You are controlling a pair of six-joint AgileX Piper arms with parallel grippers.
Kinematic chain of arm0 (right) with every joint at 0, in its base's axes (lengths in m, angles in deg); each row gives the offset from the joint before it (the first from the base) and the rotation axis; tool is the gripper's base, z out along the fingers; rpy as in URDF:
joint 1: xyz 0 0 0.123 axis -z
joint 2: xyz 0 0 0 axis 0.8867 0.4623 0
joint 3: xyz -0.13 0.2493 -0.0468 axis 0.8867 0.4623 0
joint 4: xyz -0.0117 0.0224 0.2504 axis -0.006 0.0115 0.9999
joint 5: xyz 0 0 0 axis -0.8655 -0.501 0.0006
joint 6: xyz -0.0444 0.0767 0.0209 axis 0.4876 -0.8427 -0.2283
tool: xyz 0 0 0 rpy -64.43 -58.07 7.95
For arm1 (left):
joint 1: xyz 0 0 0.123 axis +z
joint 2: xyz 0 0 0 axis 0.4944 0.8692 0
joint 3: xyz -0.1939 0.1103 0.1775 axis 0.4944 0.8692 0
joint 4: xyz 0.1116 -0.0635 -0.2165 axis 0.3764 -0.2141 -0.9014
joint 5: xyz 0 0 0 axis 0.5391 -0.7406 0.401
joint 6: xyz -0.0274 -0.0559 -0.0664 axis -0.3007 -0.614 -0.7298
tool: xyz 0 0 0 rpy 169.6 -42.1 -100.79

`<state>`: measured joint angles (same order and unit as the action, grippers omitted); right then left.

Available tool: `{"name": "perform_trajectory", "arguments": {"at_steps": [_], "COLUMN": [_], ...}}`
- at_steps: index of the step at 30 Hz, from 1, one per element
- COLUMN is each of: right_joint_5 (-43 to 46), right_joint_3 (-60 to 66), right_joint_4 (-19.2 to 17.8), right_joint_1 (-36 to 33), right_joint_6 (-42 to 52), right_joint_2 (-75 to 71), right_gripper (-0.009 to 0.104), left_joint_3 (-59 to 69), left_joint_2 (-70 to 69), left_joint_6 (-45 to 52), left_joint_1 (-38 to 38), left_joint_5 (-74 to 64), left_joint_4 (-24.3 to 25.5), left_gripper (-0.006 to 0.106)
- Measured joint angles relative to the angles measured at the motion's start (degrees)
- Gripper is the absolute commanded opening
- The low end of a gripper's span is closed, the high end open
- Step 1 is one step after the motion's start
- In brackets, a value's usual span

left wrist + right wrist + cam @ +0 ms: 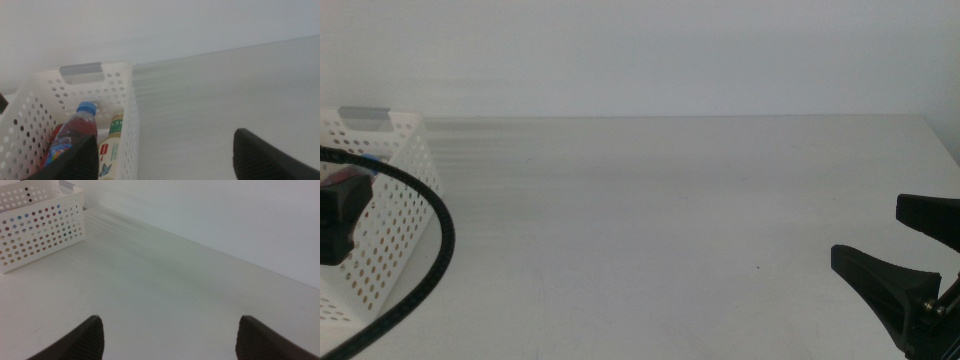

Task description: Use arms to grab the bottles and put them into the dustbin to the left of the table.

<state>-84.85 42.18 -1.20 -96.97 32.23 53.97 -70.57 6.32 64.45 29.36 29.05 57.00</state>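
1. From my middle view the white perforated dustbin (382,215) sits at the table's (660,230) nine o'clock edge, a grey handle strip on its far rim.
2. My left gripper (165,155) hangs above the dustbin's near end, its jaws spread wide apart with nothing between them. In the middle view only a black part of that arm and a looping black cable (432,250) show, in front of the dustbin.
3. Through the left wrist camera I see into the dustbin (127,107): the blue-capped bottle (80,127) lies inside, its contents looking dark reddish, with a multicoloured label I cannot read.
4. Touching its side lies the bottle with yellow liquid (112,150), pale cap, green label band with small characters too fine for me to read, and a butterfly picture lower on the label.
5. A red shape is at the dustbin wall beside the blue-capped bottle; I cannot tell what it is.
6. My right gripper (920,260) waits over the table at about four o'clock, jaws wide apart and empty, well away from the dustbin (40,227), which its wrist camera shows across bare tabletop.
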Motion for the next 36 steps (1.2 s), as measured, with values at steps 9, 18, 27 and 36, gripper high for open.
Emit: {"name": "perform_trajectory", "arguments": {"at_steps": [9, 18, 27, 36], "right_joint_5": [-0.01, -0.13, 1.08, -0.45], "right_joint_3": [0.0, 0.0, 8.63, 24.58], "right_joint_4": [-0.72, -0.9, -1.33, -0.01], "right_joint_1": [4.92, 19.17, 32.02, 35.7], "right_joint_6": [0.0, 0.0, 0.0, 0.0], "right_joint_2": [-1.36, -9.13, -25.51, -37.26], "right_gripper": [0.074, 0.074, 0.074, 0.074], "left_joint_3": [4.2, 16.66, 26.93, 31.46], "left_joint_2": [-6.67, -21.43, -34.37, -37.8], "left_joint_6": [0.0, 0.0, 0.0, 0.0], "left_joint_1": [0.0, 0.0, 0.0, 0.0], "left_joint_5": [0.64, 0.64, 0.39, 1.1], "left_joint_4": [0.0, 0.0, 0.0, 0.0], "left_gripper": [0.085, 0.085, 0.085, 0.085]}}
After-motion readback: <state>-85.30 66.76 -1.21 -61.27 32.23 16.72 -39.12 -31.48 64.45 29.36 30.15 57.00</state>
